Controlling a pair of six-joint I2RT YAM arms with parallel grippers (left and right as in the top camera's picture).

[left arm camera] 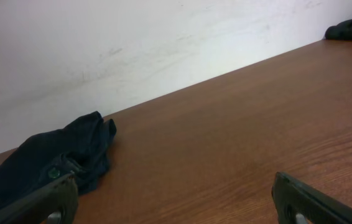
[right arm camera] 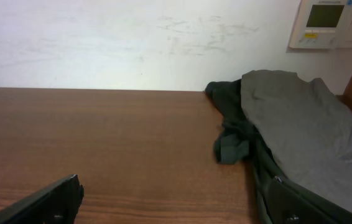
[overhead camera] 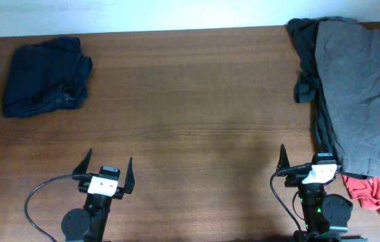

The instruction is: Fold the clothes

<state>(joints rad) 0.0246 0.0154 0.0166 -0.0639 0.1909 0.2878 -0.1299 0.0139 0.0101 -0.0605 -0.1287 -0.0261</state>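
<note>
Grey shorts [overhead camera: 361,87] lie far right.
They are just beyond the spread right claw [right arm camera: 175,186]; the left claw [overhead camera: 110,160] is spread too.

It looks like a robot test room, not a home: a wooden table [overhead camera: 190,121], a plain scuffed white wall [right arm camera: 132,43] and, high beyond the right fingers [right arm camera: 45,202], a control panel [right arm camera: 329,23] (perhaps a thermostat).

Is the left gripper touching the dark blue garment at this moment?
Apart. In the overhead view the open left gripper is near the front edge, and bare wood of the table lies between it and the dark blue garment farther back.
</note>
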